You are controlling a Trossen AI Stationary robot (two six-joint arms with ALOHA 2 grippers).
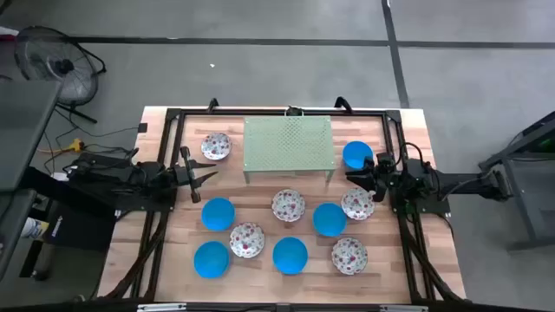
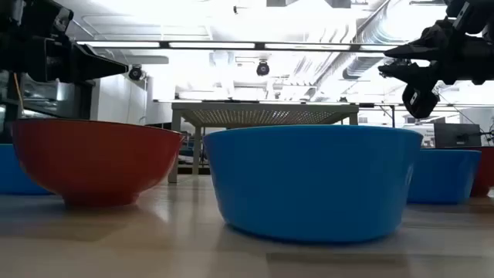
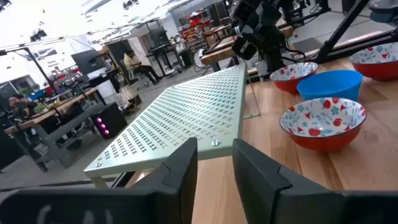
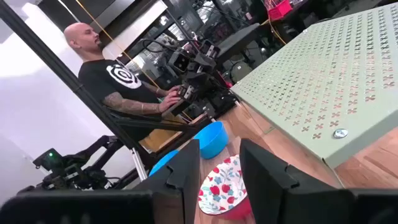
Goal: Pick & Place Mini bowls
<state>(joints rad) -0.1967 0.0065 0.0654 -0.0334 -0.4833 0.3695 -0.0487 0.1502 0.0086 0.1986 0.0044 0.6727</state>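
Several mini bowls stand on their bases on the wooden table [image 1: 173, 251]: blue ones [image 1: 218, 213] [image 1: 329, 219] [image 1: 290, 255] and white floral ones [image 1: 287, 205] [image 1: 246, 240]. One floral bowl [image 1: 215, 146] stands left of the green stand [image 1: 288, 146], and one blue bowl [image 1: 356, 155] stands right of it. My left gripper [image 1: 211, 176] hovers open and empty at the stand's near left corner, above the table. My right gripper [image 1: 352, 178] hovers open and empty between the blue bowl and a floral bowl [image 1: 356, 204]. Each wrist view shows a gap between the fingers, left [image 3: 214, 165] and right [image 4: 219, 168].
The green perforated stand stands on legs at the table's far middle. A dark frame [image 1: 173, 113] runs around the table. A person [image 4: 118, 81] stands beyond the table's left side. In the low view a red-sided bowl [image 2: 93, 158] and a blue bowl [image 2: 309, 177] stand close to the camera.
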